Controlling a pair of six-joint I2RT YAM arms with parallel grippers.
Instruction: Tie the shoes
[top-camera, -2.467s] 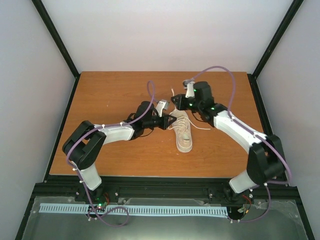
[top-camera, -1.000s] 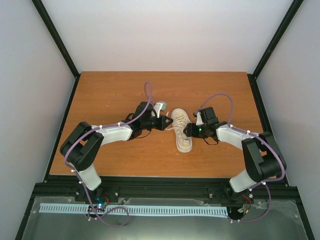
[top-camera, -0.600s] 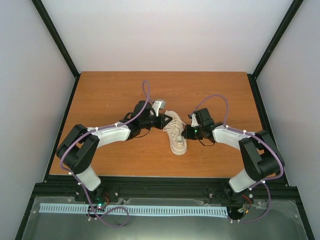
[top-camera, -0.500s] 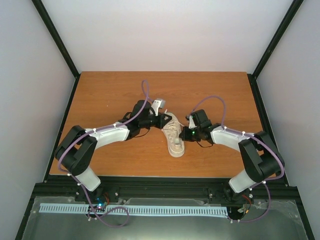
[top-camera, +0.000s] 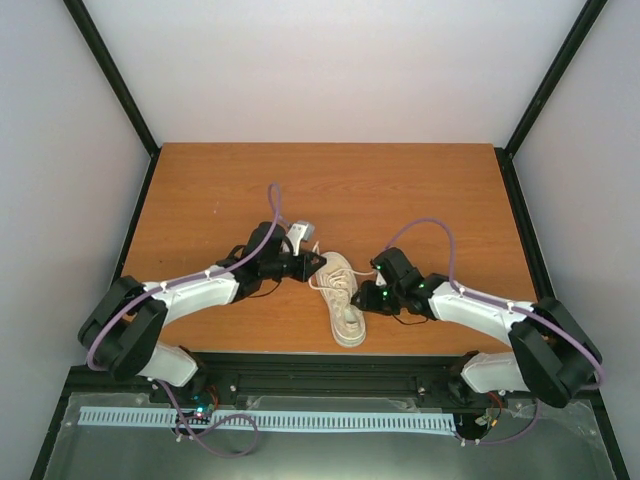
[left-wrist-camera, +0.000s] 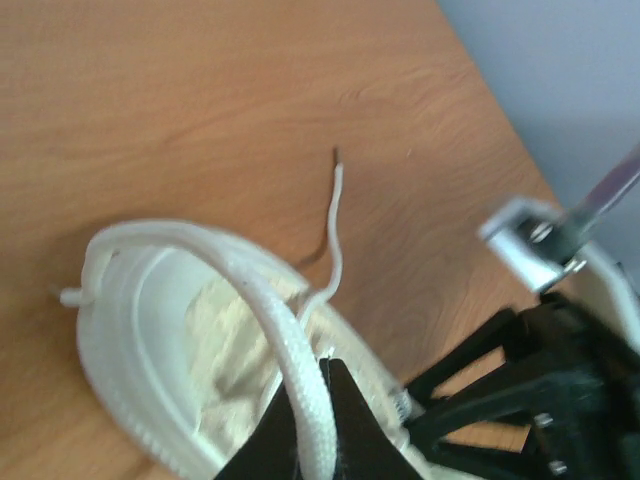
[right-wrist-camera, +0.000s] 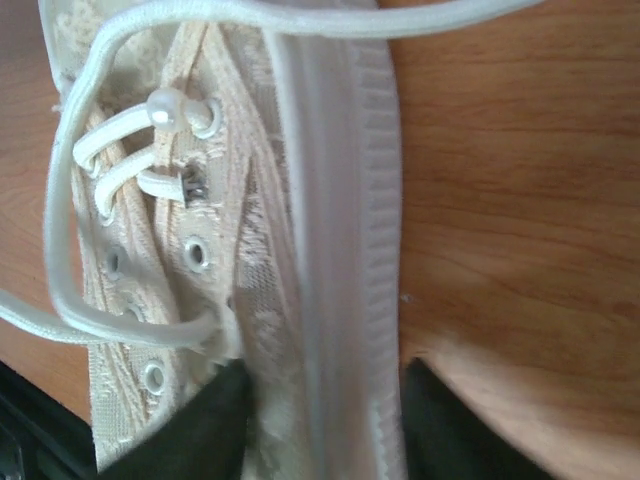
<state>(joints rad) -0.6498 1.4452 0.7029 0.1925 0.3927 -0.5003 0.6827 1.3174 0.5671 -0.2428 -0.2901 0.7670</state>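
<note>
The shoe (top-camera: 340, 300) is found near the table's (top-camera: 220, 190) front edge, lace (left-wrist-camera: 285, 360) pinched by the left gripper (top-camera: 318, 265), sidewall between the right gripper's opening fingers. Firm anchoring is advised while the lace is drawn.

In the left wrist view, the left pincer (left-wrist-camera: 312, 420) shows only as dark finger stubs cut off by the lower edge. The lace (left-wrist-camera: 275, 320) pinched between them is a thick blur. The shoe (left-wrist-camera: 140, 340) just beyond them runs out of frame below. In the right wrist view, only the fingertips of the right pincer (right-wrist-camera: 325, 385) show. The shoe between them is cropped ahead of them and again beneath them. From above, both pincers' tips and the lace's path can be made out.
</note>
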